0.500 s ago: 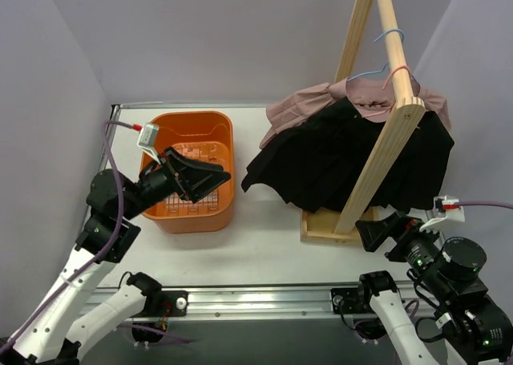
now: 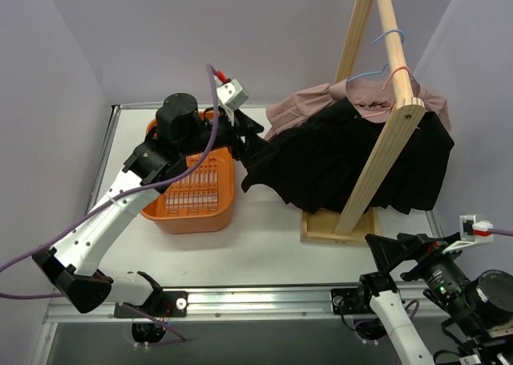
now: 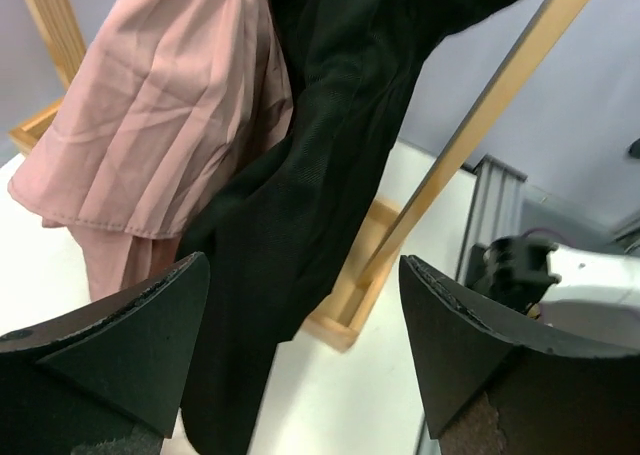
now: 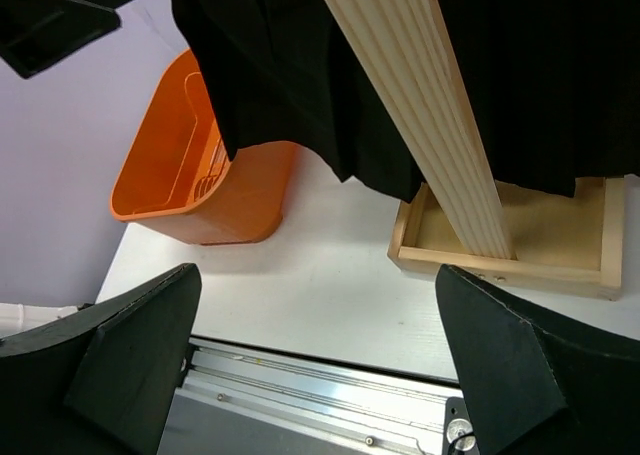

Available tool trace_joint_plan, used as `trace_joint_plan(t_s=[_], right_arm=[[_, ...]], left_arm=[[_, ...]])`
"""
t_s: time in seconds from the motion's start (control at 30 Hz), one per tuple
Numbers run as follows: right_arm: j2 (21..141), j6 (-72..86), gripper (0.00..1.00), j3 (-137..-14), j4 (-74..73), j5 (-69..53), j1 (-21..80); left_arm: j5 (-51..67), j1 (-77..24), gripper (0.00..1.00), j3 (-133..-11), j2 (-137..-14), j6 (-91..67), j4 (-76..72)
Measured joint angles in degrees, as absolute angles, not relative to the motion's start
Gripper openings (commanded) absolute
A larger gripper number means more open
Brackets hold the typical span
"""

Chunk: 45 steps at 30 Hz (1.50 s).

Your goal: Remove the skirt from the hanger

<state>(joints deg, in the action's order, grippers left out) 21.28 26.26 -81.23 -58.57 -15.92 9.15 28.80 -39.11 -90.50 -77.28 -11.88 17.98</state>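
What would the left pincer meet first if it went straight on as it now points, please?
Most likely the black pleated fabric skirt, centred between the open fingers of the left pincer; the pale pink fabric shirt hangs beside it.

Wide-spread fingers [image 3: 110, 345] of the left gripper [image 3: 302, 265], black skirt [image 3: 300, 175] hanging between them, pink shirt [image 3: 160, 105] above the finger at left, post [image 3: 480, 125] slanting above the other, base [image 3: 345, 320] beyond the gap.

Skirt [image 2: 321, 164]: plain black
Draped garment [image 2: 300, 108]: dusty pink
Basket [image 2: 192, 218]: orange
Rack [image 2: 377, 168]: pale natural wood
Upper hanger [image 2: 390, 34]: light blue
Lower hanger [image 2: 401, 72]: pink
Table [image 2: 264, 237]: white
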Motion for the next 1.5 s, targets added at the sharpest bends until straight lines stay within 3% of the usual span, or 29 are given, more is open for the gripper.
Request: trace_joint_plan(t_s=[0.13,0.23,0.5,0.87,1.23,1.5], right_arm=[[21.28,26.30,1.00,-82.54,-59.00,-15.92,9.15],[21.43,26.68,1.00,-82.76,-59.59,-15.90,9.15],[21.61,27.66,1.00,-85.41,-60.51,-15.88,9.15],[21.63,28.45,1.00,-87.42,-60.93,-15.79,9.15],[21.69,28.40,1.00,-87.81,-61.14,-15.25,9.15],[21.69,28.32,1.00,-87.70,-61.14,-15.07,9.15]], left_arm=[[31.55,-38.98,0.85,-93.27,-80.20,-4.34,20.03],[34.76,-38.46,0.75,-95.94,-81.62,-0.62,20.05],[42.30,-36.73,0.74,-103.83,-88.01,4.80,20.58],[48.42,-36.77,0.61,-111.83,-99.26,3.81,20.25],[52.18,-39.88,0.56,-112.03,-102.43,1.08,19.07],[53.43,-41.93,0.34,-115.85,-106.02,-1.10,20.01]])
